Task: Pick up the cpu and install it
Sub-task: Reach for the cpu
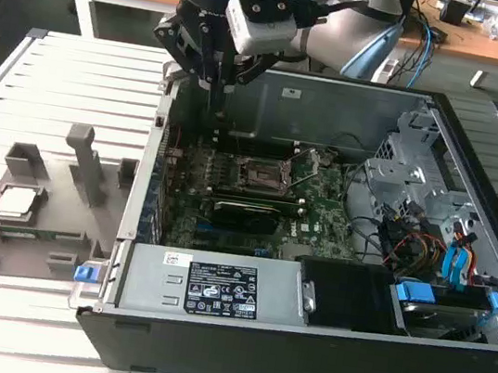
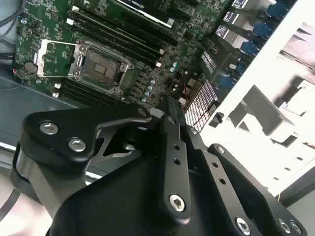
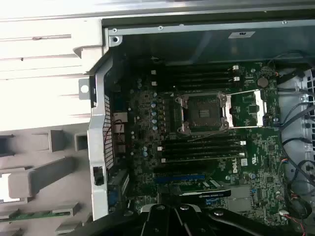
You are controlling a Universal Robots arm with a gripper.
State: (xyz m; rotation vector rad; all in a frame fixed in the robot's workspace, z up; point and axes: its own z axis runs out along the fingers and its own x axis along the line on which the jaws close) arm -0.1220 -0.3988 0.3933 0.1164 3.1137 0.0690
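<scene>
Case [image 1: 209, 326] is being kept on its side on the slatted table [image 1: 69, 75] with the open face up. This is judged to be so that the board [image 1: 325, 212] is being presented from above.

Cpu [image 1: 18, 201] is being kept flat, metal top up, in a recess of the grey holder [image 1: 71, 216]. The holder is sitting outside the case, at the exterior view's left, on the near side. Probable reason: a fixed, level pick-up place is being given, with the chip's top being left free. The cpu is not yet lifted and is not being touched by anything.

Socket [image 1: 256, 176] is being left bare at mid-board. In the first wrist view its load plate [image 3: 256, 109] is being held swung back flat beside it. This is judged to be so that the chip can be lowered straight in. No chip is being seen in the socket, so the install is not yet done.

Gripper [image 1: 214, 89] is being held pointing down over the far left corner of the case, above the board's left edge. It is being kept well apart from the cpu and off to the left of the socket. In the second wrist view the jaws are being shown pressed together, with nothing pinched between them. From this height both board and holder are being taken in by the first wrist view, which is the likely reason for the pose.
</scene>
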